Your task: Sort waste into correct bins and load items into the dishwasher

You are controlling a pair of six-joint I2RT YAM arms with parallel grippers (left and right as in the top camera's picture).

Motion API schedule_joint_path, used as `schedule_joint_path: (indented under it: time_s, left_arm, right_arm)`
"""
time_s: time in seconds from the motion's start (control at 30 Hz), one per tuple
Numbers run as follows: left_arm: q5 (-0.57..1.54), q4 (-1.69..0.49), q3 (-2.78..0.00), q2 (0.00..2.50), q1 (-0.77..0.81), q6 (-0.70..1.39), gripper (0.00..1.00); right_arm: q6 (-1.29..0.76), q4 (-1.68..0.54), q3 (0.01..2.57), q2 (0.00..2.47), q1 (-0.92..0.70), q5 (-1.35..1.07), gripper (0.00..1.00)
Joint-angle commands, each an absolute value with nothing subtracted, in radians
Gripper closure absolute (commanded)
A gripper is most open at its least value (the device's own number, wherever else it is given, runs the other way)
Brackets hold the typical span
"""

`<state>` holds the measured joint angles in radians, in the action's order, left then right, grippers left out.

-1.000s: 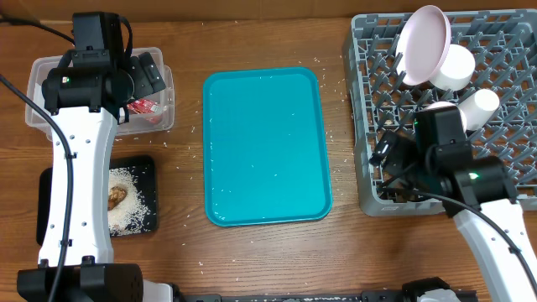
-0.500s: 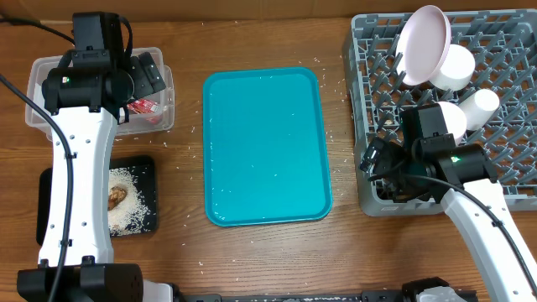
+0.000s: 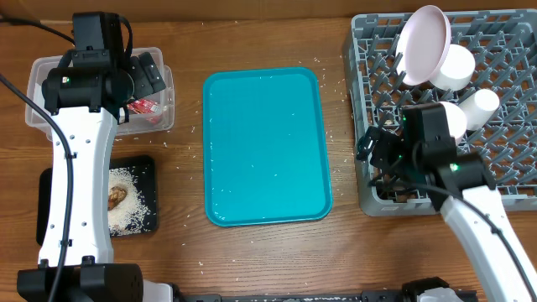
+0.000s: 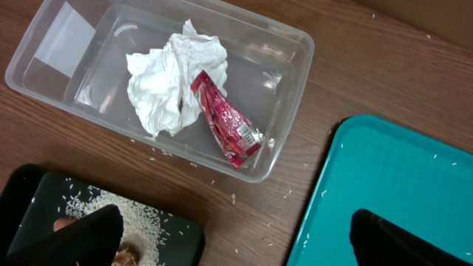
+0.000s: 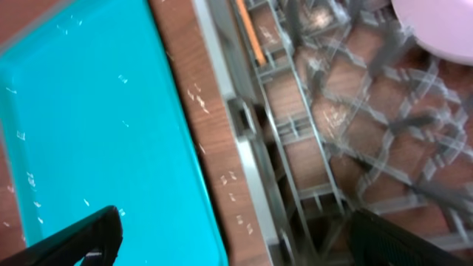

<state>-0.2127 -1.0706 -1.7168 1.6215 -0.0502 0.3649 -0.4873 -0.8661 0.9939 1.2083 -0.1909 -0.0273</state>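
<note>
Napkin (image 4: 164,81) and red wrapper (image 4: 225,122) lie in the clear tub (image 4: 290,77) on the left, the pink bowl (image 3: 422,44) stands in the right rack (image 3: 516,75), and both jaws are open and empty.

Brown wooden table (image 3: 260,260); white rice grains (image 4: 233,197) scattered on it; even light.

Red foil wrapper (image 4: 227,127): showing small print on its face — too fine for reading.
Clear plastic tub (image 4: 287,100): carrying a pale blank patch (image 4: 65,39) at one corner — showing no lettering.
Readable text: none.
</note>
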Motion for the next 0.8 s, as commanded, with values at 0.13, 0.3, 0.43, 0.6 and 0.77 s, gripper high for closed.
schedule_joint_path:
  time_s: [0.13, 0.3, 0.43, 0.6, 0.77]
  left_arm:
    - [-0.209, -1.070, -1.731, 1.617, -0.050, 0.374, 0.00]
    - [-0.209, -1.070, -1.731, 1.617, -0.050, 0.374, 0.00]
    - [-0.209, -1.070, -1.731, 1.617, -0.050, 0.374, 0.00]
    - [-0.210, -1.070, -1.731, 1.617, -0.050, 0.374, 0.00]
    - [-0.210, -1.070, -1.731, 1.616, -0.050, 0.374, 0.00]
  right_arm:
    - [-0.426, -0.608, 0.712, 0.926, -0.196, -0.048, 0.00]
    - [-0.362, -0.410, 0.505, 0.753, -0.196, -0.074, 0.00]
    - [-0.339, -0.276, 0.368, 0.598, -0.195, -0.073, 0.00]
    - [-0.309, -0.220, 0.258, 0.408, -0.178, -0.068, 0.00]
    - [-0.306, -0.128, 0.121, 0.222, -0.165, -0.046, 0.00]
